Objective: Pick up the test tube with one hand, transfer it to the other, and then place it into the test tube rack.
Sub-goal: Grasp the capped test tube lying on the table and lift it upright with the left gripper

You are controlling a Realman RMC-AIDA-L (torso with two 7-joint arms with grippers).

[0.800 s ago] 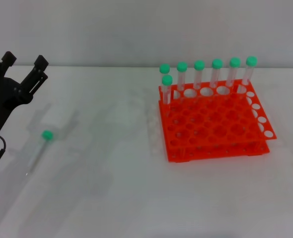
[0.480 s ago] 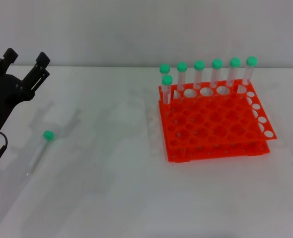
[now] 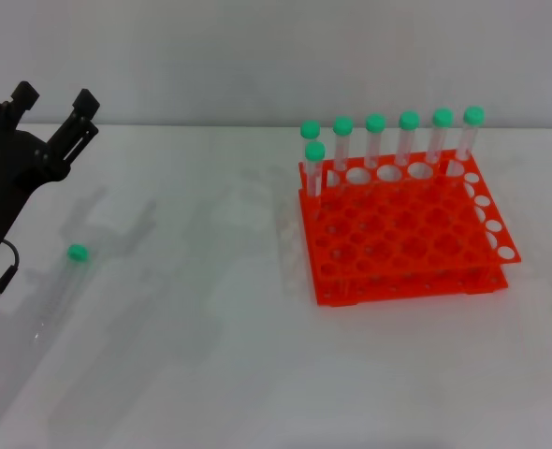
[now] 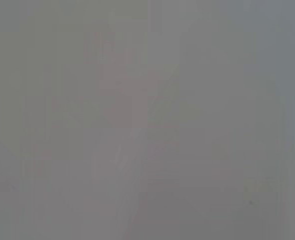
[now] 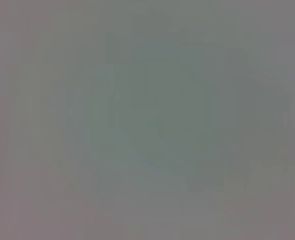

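The tube (image 3: pixel 59 287) lies flat on the tabletop (image 3: pixel 210 355), well left of the rack (image 3: pixel 402 229), green cap toward the far side. The left pincer (image 3: pixel 53 103) hangs above and beyond it, fingers spread apart, holding nothing. Six capped tubes (image 3: pixel 375 140) stand along the rack's far edge, a seventh in front of the leftmost.

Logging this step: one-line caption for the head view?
Left gripper, fingers open, above the lying test tube; seven tubes stand in the test tube rack.
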